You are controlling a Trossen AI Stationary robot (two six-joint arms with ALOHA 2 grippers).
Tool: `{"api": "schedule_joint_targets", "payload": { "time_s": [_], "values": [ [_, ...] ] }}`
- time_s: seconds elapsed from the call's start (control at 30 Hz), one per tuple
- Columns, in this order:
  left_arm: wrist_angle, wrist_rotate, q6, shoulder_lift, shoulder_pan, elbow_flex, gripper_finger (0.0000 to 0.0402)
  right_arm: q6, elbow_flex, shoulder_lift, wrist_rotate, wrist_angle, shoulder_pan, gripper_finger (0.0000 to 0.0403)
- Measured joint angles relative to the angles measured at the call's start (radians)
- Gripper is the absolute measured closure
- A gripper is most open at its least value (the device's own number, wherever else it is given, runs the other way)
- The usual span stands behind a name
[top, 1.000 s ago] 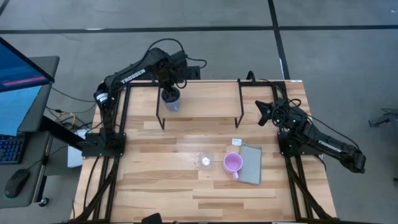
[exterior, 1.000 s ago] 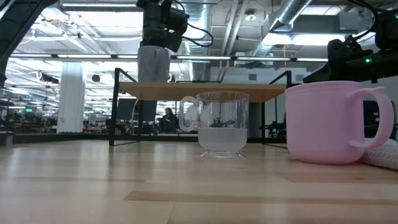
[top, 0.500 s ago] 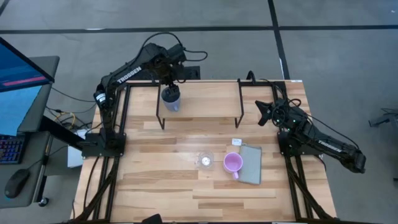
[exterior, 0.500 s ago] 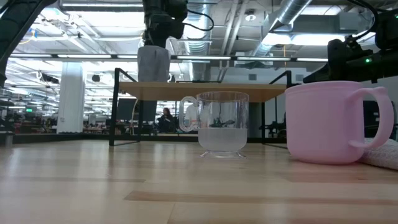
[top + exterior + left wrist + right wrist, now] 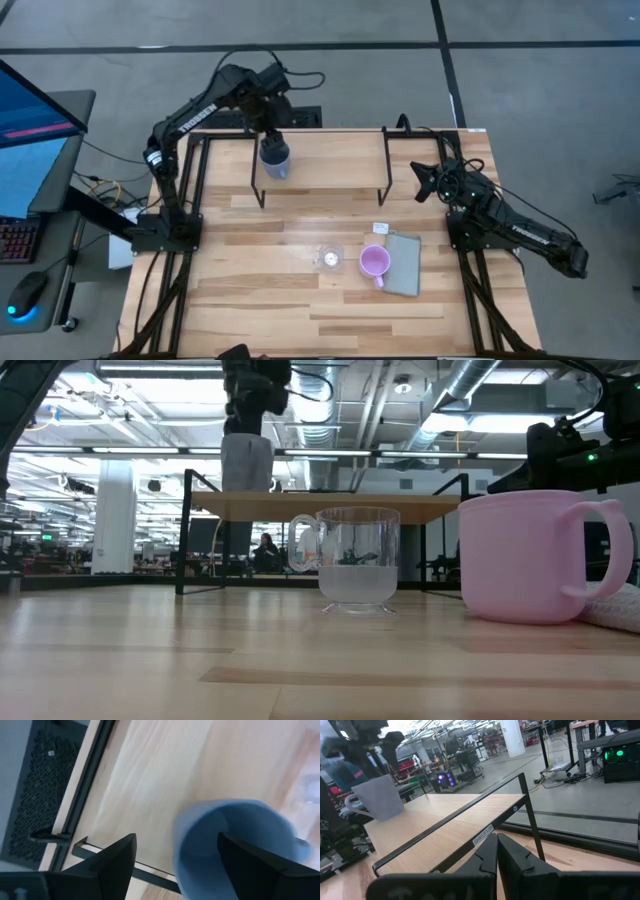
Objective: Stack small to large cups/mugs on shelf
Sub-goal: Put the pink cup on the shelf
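The blue-grey mug (image 5: 275, 158) stands upright by its base on the left end of the low wooden shelf (image 5: 330, 160); it also shows in the low view (image 5: 247, 463). My left gripper (image 5: 271, 132) is open above the mug (image 5: 235, 845) and a little to its far side, touching nothing. The clear glass cup (image 5: 330, 257) and the pink mug (image 5: 374, 263) stand upright on the tabletop nearer the front. My right gripper (image 5: 425, 180) is shut and empty beside the shelf's right end (image 5: 435, 835).
A flat grey pad (image 5: 403, 263) lies on the table to the right of the pink mug. The shelf's black legs (image 5: 385, 165) stand between the shelf and my right gripper. The rest of the shelf board is bare wood.
My left gripper has risen off the blue-grey mug. The mug stays standing on the shelf's left end.
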Motion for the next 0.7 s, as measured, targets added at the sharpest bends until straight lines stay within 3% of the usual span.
{"api": "schedule_joint_targets", "payload": {
  "time_s": [0.43,0.7],
  "values": [
    [0.000,-0.030,0.043,-0.155,0.009,0.000,0.0132,0.007,0.000,0.000,0.000,0.000,0.000,0.0370],
    [0.102,0.157,0.052,-0.325,0.009,0.000,0.0132,0.007,0.000,0.000,0.000,0.026,0.000,0.0370]
  ]
}}
